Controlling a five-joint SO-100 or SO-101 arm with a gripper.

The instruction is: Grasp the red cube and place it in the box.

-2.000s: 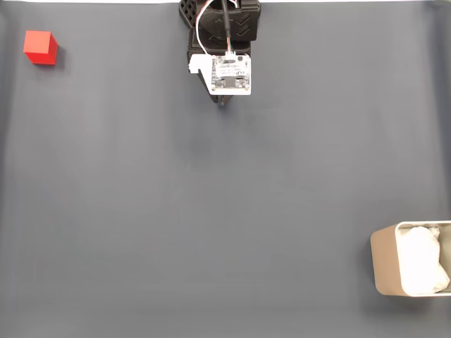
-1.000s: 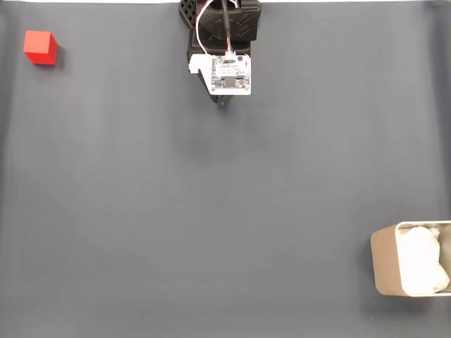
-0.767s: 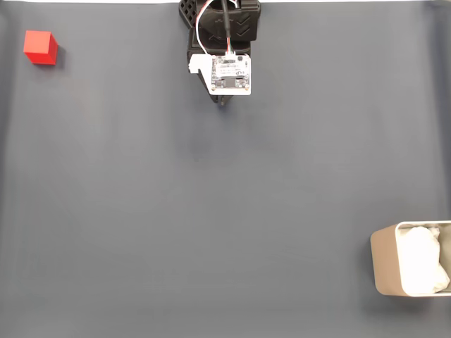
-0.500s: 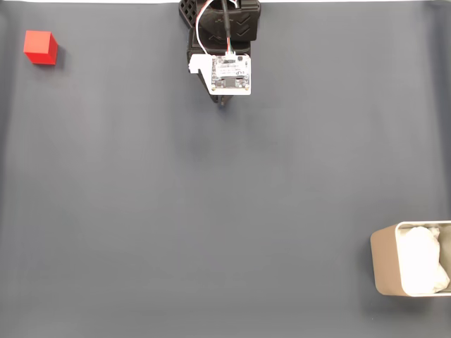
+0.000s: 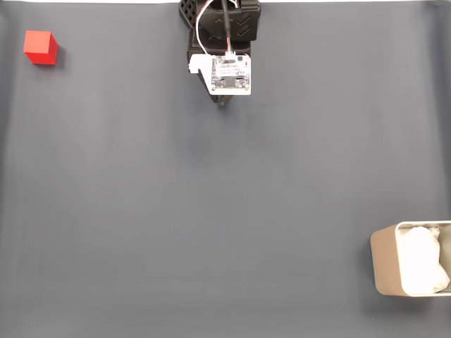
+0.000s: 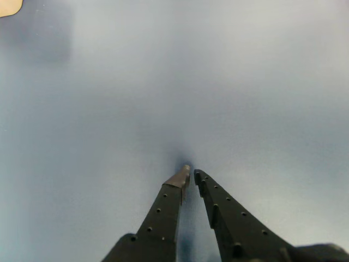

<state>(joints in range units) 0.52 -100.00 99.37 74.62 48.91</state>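
In the fixed view, the arm (image 5: 224, 42) sits at the far centre edge of the dark grey tabletop (image 5: 211, 211), with a white circuit board (image 5: 230, 74) on its upper side. The red cube (image 5: 40, 47) rests in the far left corner, well apart from the arm. The box (image 5: 411, 267) stands at the near right edge, white lining (image 5: 423, 260) inside. In the wrist view, the claw (image 6: 191, 173) is clenched on nothing, its two black fingers (image 6: 163, 215) nearly meeting at the tips above bare tabletop.
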